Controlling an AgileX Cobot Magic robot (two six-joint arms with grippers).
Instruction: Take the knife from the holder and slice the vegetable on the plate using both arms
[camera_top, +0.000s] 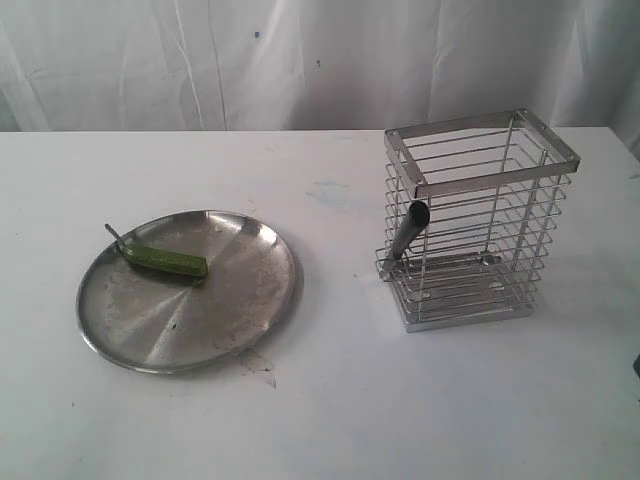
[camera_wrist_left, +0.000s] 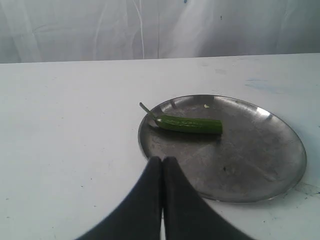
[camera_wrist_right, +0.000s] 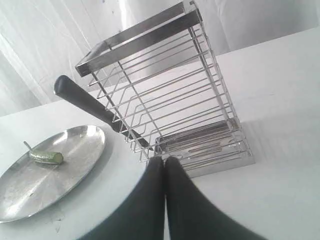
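- Nearest the lens in the left wrist view, the left hand (camera_wrist_left: 162, 165) shows two dark fingers pressed together with nothing between them, tips just short of the plate's near rim.
- On the left of the white tabletop (camera_top: 330, 400) in the exterior view lies the plate (camera_top: 230, 320), round, scuffed and reflective.
- Across the plate's 10 o'clock part rests the vegetable (camera_top: 165, 260), green and glossy, its thin stem reaching over the rim at 10 o'clock and its cut end pointing toward the plate's centre.
- Well apart to the right, at about 3 o'clock from the plate, stands the holder (camera_top: 480, 220), upright, its wire bars horizontal.
- Poking out through the holder's side facing the plate is the knife (camera_top: 405, 235), its dark handle tilted up toward 1 o'clock; the blade is hard to make out among the wires.
- Seen by the right wrist camera, the right hand (camera_wrist_right: 165, 167) is likewise closed on nothing, fingertips near the holder's base.
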